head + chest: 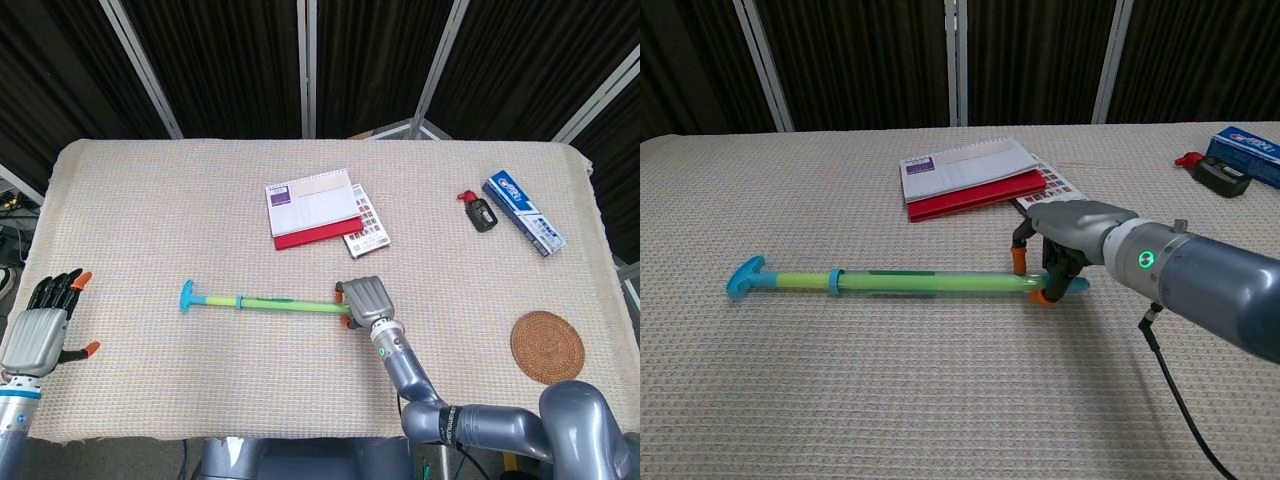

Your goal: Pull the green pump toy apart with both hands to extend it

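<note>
The green pump toy [270, 301] lies left to right across the near middle of the table, its blue T-handle [187, 293] at the left end. In the chest view the toy [920, 282] runs from the handle [744, 278] to my right hand [1070, 235]. My right hand [365, 300] grips the tube's right end, with orange fingertips [1020, 258] curled over and under it. My left hand [40, 330] hovers at the table's near left edge, fingers apart and holding nothing, far from the handle.
A red and white notebook [312, 207] lies just behind the toy. A small black bottle [480, 212] and a blue box [523, 211] sit at the back right. A round woven coaster [547, 346] is at the near right.
</note>
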{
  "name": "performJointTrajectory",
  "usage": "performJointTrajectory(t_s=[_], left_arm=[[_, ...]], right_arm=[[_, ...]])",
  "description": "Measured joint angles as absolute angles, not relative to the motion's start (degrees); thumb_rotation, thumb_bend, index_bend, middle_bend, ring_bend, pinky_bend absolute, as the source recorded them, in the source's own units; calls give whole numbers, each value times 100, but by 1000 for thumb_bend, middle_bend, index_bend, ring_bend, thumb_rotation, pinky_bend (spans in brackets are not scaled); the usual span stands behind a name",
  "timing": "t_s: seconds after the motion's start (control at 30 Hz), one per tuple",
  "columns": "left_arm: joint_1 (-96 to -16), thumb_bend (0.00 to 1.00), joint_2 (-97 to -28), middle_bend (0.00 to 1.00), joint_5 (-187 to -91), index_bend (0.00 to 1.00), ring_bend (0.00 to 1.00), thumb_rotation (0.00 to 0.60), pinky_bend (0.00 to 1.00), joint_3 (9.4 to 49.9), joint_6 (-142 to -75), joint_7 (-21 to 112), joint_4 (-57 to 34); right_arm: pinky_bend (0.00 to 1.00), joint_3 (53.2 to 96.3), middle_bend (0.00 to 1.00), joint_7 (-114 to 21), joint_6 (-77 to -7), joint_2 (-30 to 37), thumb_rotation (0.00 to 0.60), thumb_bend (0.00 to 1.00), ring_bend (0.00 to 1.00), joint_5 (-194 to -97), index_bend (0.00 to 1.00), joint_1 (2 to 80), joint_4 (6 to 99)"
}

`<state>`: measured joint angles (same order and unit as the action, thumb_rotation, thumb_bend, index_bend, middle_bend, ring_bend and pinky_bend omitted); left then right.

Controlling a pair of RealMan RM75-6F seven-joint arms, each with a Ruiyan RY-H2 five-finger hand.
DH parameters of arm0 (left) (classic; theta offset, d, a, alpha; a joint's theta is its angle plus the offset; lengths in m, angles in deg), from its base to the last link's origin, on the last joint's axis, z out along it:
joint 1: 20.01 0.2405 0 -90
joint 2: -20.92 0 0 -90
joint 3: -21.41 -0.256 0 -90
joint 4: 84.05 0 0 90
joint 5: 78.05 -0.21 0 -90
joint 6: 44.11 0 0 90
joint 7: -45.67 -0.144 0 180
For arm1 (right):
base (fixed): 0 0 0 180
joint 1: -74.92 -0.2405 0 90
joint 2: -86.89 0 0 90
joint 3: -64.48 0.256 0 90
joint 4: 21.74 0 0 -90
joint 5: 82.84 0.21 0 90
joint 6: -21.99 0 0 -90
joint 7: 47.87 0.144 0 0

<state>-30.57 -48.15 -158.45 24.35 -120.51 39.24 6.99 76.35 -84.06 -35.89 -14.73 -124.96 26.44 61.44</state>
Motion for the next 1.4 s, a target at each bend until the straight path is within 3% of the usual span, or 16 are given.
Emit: performJointTrajectory(t_s=[0.07,0.17,0.33,0.43,0.7,0.83,1.4], left_arm=[[-3175,0,-4905,501,-15841,0,460,600,501,2493,-11925,3981,599],[-3469,2,-5116,685,-15886,39,645,600,756,2600,-11637,4140,332],[-3897,57,-5399,815,-16007,187,771,600,985,2685,-11157,4372,-25],[-4171,108,-5561,840,-15955,296,795,600,1000,2733,-10705,4411,-114],[-4788,241,-5924,841,-15186,389,796,600,1000,2889,-9745,3948,-12],[-4937,291,-6126,841,-14956,406,796,600,1000,2931,-9599,3808,-50],[-5200,323,-6653,841,-14502,431,796,600,1000,2903,-9377,3578,-392]], right_arm=[[1000,7646,1000,-8414,-3622,-1432,600,375,1000,-12438,587,2664,6224],[1000,7670,1000,-8447,-3671,-1370,600,377,1000,-12311,588,2686,6347],[1000,7700,1000,-8501,-3723,-1289,600,379,1000,-12146,588,2700,6493],[1000,7708,1000,-8543,-3776,-1272,600,382,1000,-12050,591,2701,6559],[1000,7699,1000,-8575,-3797,-1286,600,384,1000,-11975,591,2666,6568],[1000,7682,1000,-8573,-3801,-1279,600,384,1000,-11986,593,2663,6572],[1000,7656,1000,-8472,-3776,-1240,600,384,1000,-12025,596,2678,6540]])
